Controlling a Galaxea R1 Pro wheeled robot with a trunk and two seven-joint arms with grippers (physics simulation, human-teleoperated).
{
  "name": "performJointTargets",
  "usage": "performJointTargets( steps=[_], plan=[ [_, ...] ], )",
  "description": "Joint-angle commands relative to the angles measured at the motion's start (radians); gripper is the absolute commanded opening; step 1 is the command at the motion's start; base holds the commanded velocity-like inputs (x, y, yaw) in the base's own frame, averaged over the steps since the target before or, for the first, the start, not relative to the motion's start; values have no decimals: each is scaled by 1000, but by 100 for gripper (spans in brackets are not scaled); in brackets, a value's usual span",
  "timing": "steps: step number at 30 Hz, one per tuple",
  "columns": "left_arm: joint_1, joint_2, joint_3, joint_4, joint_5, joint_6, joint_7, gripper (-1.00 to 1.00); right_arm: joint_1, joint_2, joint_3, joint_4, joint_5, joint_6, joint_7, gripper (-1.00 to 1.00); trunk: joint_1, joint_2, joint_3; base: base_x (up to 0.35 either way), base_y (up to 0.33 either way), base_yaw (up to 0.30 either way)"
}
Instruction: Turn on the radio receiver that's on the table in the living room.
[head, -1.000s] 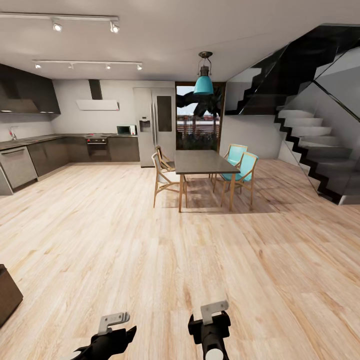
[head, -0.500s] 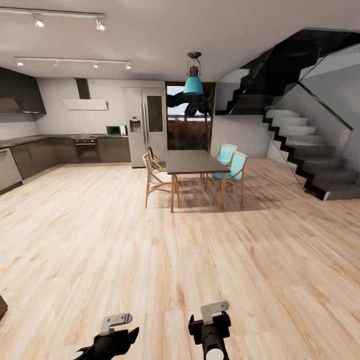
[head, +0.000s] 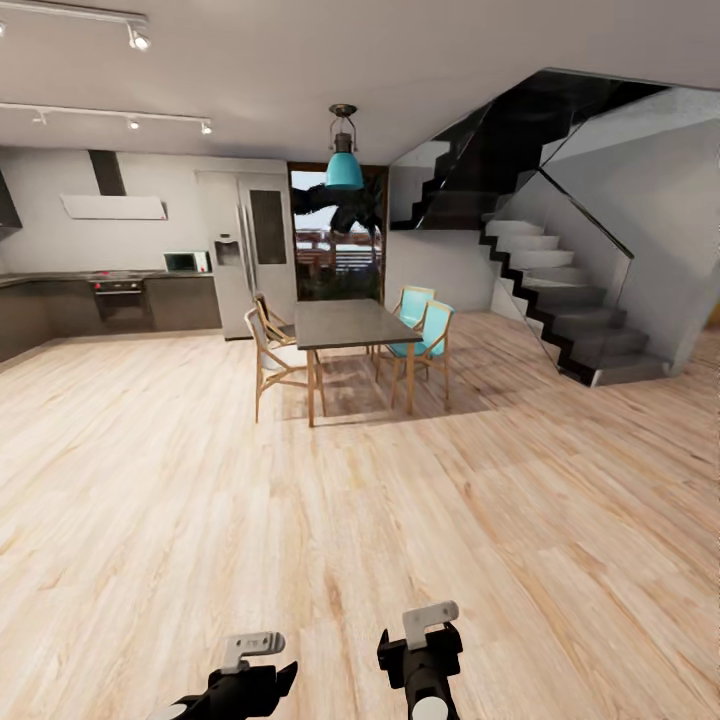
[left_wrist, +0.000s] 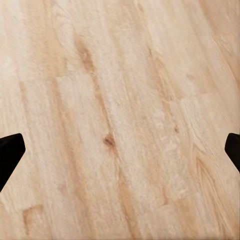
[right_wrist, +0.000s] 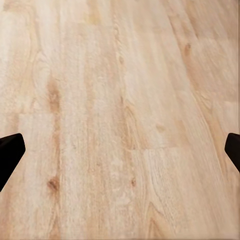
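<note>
— Both pincers, left pincer (left_wrist: 120, 150) and right pincer (right_wrist: 120, 150), hang spread wide, gripping nothing, above the wood floor (head: 300, 520).
— And the radio?
— Nowhere I can see; just a dining table (head: 340, 325), chairs.

The room is looking bright and evenly lit. Small ceiling spotlights (head: 140, 40) are shining white far ahead of the left gripper (head: 255, 655), and daylight is coming through the glass door (head: 335, 245) behind the dining desk (head: 340, 322). The desk and chairs (head: 420, 335) are throwing soft shadows on the wood floor (head: 520, 520). Straight lines are bending a little near the edges of the head view. In both wrist views the floor grain is appearing slightly soft, and the dark fingertips (left_wrist: 10, 155) are blurring at the borders.
</note>
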Motion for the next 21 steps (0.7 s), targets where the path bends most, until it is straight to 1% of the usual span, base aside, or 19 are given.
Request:
performJointTargets(
  steps=[1,4,8,11,15,16,21],
  plan=[
    [0,0,0,0,1,0,0,100,0,0,0,0,0,0,0,100,0,0,0,0,0,-48],
    [0,2,1,4,-1,0,0,100,0,0,0,0,-1,1,0,100,0,0,0,102,0,-14],
    [0,2,2,6,-2,3,1,100,0,0,0,0,-1,2,0,100,0,0,0,290,0,-3],
    [0,1,-1,15,-2,4,1,100,0,0,0,0,-1,4,0,100,0,0,-1,320,0,-87],
    [0,0,-6,29,-2,4,1,100,0,0,-7,1,-2,7,1,100,0,0,-3,328,0,-211],
    [0,0,-6,32,-2,4,1,100,0,0,-21,1,-3,7,1,100,0,0,-4,331,0,-251],
    [0,-1,-6,33,-2,3,2,100,0,0,-36,2,-4,8,3,100,0,0,-9,333,0,-262]
  ],
)
